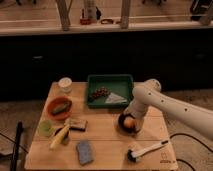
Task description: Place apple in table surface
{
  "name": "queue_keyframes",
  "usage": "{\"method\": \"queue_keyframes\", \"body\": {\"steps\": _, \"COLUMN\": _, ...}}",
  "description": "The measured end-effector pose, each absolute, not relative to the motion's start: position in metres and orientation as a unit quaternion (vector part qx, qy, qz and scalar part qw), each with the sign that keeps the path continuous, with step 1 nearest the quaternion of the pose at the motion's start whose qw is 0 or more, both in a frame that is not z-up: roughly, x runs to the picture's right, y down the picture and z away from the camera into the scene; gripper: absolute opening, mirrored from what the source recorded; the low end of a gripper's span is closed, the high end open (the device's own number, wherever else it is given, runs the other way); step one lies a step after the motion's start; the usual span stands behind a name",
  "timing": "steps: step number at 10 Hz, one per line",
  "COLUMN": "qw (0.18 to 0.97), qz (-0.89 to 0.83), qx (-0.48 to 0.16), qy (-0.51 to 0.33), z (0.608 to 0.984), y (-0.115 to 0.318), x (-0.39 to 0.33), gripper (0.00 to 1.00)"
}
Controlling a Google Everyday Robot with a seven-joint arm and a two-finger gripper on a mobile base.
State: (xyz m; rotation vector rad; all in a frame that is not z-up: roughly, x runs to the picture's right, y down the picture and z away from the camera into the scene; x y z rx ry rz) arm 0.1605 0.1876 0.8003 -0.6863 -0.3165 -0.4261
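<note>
At four o'clock on the table surface (102, 137), we are holding the gripper (132, 116) low over the dark bowl (121, 126), because the apple (128, 123) is lying inside. Whether the gripper is closed on it, we cannot tell.

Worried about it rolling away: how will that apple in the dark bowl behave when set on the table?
The apple looks round, so it may well roll on the flat table surface. It looks whole and solid, likely firm under grip. The claw is at the dark bowl.
</note>
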Motion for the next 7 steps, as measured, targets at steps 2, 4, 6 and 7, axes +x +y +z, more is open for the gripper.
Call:
{"method": "queue_keyframes", "body": {"steps": 2, "qw": 0.903, "qz": -0.203, "qx": -0.343, "qy": -0.159, "z": 0.809, "y": 0.196, "x": 0.162, "gripper": 0.71}}
{"method": "queue_keyframes", "body": {"steps": 4, "qw": 0.9, "qz": -0.204, "qx": -0.349, "qy": -0.162, "z": 0.814, "y": 0.2, "x": 0.16, "gripper": 0.58}}
{"method": "queue_keyframes", "body": {"steps": 6, "qw": 0.897, "qz": -0.208, "qx": -0.354, "qy": -0.164, "z": 0.817, "y": 0.203, "x": 0.157, "gripper": 0.37}}
{"method": "queue_keyframes", "body": {"steps": 7, "qw": 0.896, "qz": -0.213, "qx": -0.353, "qy": -0.165, "z": 0.816, "y": 0.202, "x": 0.153, "gripper": 0.26}}
